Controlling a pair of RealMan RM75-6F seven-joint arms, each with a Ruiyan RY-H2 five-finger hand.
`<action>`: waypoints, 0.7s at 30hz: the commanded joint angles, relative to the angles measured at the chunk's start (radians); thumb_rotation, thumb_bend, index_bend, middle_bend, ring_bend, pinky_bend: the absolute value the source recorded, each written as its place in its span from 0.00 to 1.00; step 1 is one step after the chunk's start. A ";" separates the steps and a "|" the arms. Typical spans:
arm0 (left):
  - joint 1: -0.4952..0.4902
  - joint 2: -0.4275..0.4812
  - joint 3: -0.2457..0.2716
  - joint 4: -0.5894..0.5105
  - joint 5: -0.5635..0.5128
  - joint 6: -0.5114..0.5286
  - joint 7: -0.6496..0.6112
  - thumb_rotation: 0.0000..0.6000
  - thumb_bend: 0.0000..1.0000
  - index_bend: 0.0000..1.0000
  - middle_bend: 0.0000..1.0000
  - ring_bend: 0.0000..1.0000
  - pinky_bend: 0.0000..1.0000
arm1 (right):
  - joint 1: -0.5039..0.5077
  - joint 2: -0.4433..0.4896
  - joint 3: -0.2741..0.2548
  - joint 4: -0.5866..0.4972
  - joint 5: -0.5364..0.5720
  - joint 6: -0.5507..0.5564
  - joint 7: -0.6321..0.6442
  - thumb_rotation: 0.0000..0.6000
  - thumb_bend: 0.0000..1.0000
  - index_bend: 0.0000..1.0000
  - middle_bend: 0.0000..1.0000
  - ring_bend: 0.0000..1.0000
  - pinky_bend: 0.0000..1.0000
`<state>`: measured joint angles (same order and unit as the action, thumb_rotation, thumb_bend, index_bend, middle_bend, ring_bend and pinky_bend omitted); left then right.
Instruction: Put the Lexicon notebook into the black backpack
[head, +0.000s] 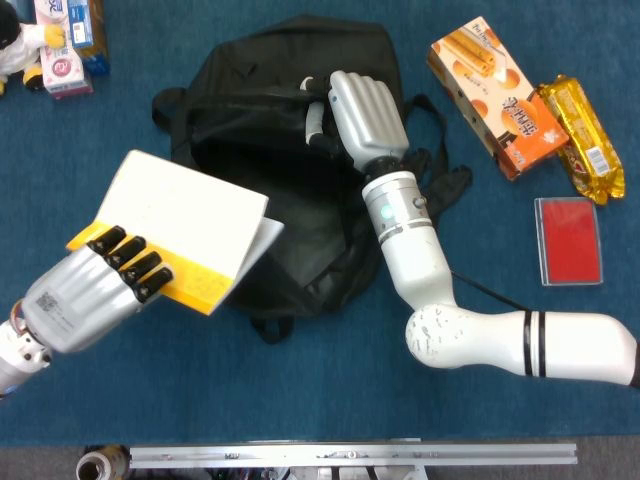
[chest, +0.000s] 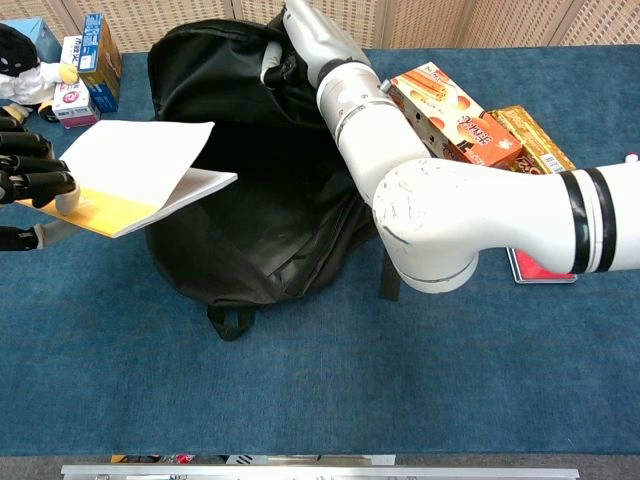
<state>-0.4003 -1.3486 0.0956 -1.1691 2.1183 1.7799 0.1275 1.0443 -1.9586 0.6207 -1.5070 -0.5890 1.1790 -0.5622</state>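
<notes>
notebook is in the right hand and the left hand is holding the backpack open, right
Not quite, the hands are swapped. The head view shows the left hand holding the notebook, while the right hand holds the black backpack open.

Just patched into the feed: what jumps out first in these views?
The black backpack at mid-table, its mouth lifted wide by the right hand gripping the top edge. At its left, the left hand holds the Lexicon notebook level, its edge at the opening. Orange snack boxes lie far right.
</notes>
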 joint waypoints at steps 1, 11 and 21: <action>-0.017 0.005 -0.011 -0.036 0.020 0.002 0.020 1.00 0.33 0.74 0.73 0.61 0.68 | 0.008 -0.006 0.011 0.008 0.012 0.003 0.015 1.00 0.80 0.80 0.65 0.65 0.87; -0.051 -0.019 -0.018 -0.078 0.040 -0.052 0.042 1.00 0.33 0.74 0.73 0.61 0.68 | 0.041 -0.002 0.064 0.018 0.079 -0.010 0.056 1.00 0.80 0.80 0.65 0.65 0.87; -0.082 -0.091 -0.029 -0.072 0.043 -0.103 0.066 1.00 0.33 0.74 0.73 0.61 0.68 | 0.053 0.012 0.077 0.012 0.128 -0.030 0.100 1.00 0.80 0.80 0.65 0.65 0.87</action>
<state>-0.4784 -1.4322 0.0684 -1.2426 2.1615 1.6821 0.1897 1.0960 -1.9486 0.6944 -1.4926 -0.4646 1.1492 -0.4654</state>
